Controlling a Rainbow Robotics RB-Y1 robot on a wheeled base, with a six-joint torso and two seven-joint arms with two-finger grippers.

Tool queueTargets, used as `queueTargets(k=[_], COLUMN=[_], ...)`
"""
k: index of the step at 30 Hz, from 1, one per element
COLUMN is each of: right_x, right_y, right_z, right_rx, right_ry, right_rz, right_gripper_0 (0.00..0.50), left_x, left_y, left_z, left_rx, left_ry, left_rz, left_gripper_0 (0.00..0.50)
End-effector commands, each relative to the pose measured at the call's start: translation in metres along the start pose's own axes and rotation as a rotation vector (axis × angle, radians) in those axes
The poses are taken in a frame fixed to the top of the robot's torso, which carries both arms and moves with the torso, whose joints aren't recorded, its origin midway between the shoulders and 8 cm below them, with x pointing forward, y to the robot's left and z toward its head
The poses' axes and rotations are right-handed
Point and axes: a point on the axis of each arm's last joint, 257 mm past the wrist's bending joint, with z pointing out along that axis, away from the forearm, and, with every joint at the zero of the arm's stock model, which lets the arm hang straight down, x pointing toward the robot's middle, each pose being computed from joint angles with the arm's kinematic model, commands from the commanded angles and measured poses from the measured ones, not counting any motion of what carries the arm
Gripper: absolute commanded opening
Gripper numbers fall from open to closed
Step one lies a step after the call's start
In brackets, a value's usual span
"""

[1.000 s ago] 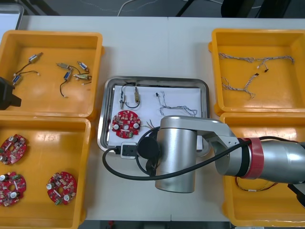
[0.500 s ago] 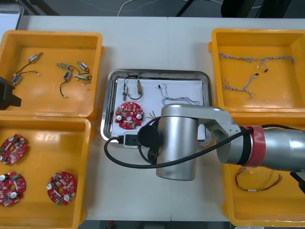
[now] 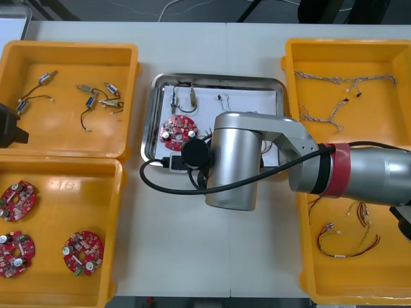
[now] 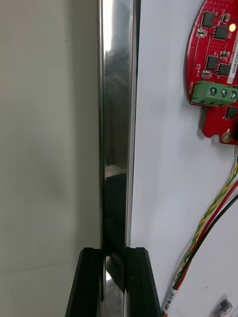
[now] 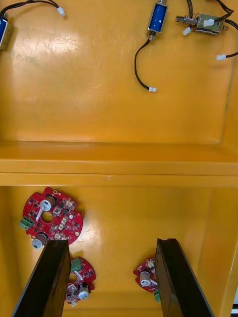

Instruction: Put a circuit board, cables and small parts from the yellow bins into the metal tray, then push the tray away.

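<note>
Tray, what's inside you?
A red board, small metal parts and cables on white. The right arm covers the tray's near side, where the right hand grips the rim. The left hand hovers over yellow bins.

My right arm point(image 3: 234, 160) hides the metal tray's point(image 3: 151, 122) near rim; the wrist view's edge crops the circuit board point(image 4: 218, 74).

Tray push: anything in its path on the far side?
Nothing visible. Bare table lies beyond the tray's far rim. The left bin and right bin flank it, off the path. The right gripper is shut on the tray's rim.
</note>
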Motion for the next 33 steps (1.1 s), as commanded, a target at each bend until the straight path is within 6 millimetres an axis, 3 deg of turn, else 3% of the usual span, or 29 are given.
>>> queueTargets(k=[1,20,33], right_x=[-0.017,-0.031,-0.040], right_y=[-0.040,-0.116,-0.149], right_z=[-0.009,0.005,0.003], right_rx=[0.064,0.171,0.227], right_ry=[-0.031,-0.044,-0.075], right_rz=[-0.078,-0.085,-0.107], right_gripper_0=[0.000,0.000,0.000], left_x=[0.004,0.004,0.004], left_y=[0.004,0.004,0.004], left_z=[-0.002,-0.002,-0.002], left_rx=[-0.030,-0.030,-0.030], left_ry=[-0.002,-0.002,-0.002], left_rz=[-0.064,-0.064,-0.064], left_gripper_0=[0.500,0.500,0.500])
